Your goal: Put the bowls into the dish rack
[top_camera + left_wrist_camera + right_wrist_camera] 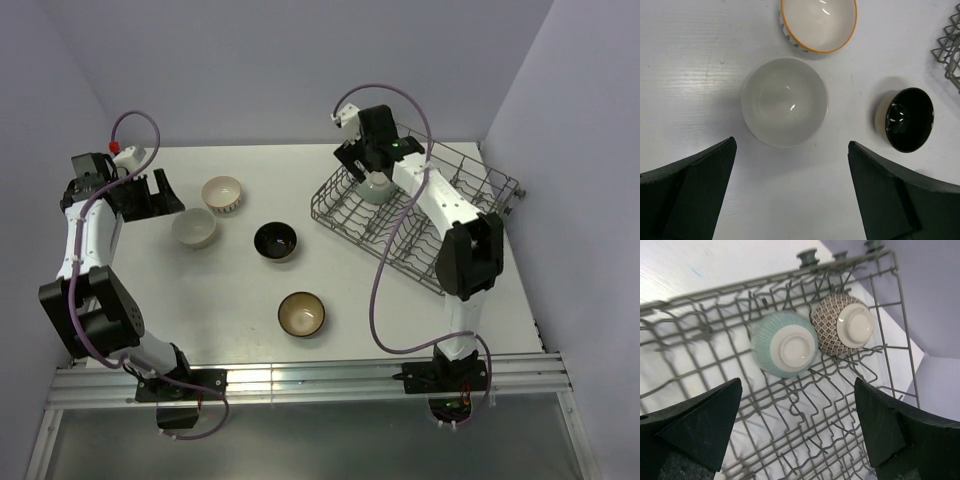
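The grey wire dish rack point(452, 212) stands at the back right. In the right wrist view an upside-down pale teal bowl point(784, 344) and a lattice-patterned bowl point(843, 325) lie side by side in the rack point(700, 340). My right gripper point(797, 430) is open and empty above them; in the top view point(362, 160) it hides the lattice-patterned bowl. On the table are a cream patterned bowl point(222, 193), a plain whitish bowl point(194, 228), a black bowl point(275, 240) and a brown bowl with tan inside point(301, 314). My left gripper point(158, 195) is open and empty, just short of the whitish bowl point(785, 101).
The left wrist view also shows the cream bowl point(818, 24), the black bowl point(910, 119) and a corner of the rack point(951, 50). Purple walls close in the back and sides. The rack's right end reaches the table's right edge.
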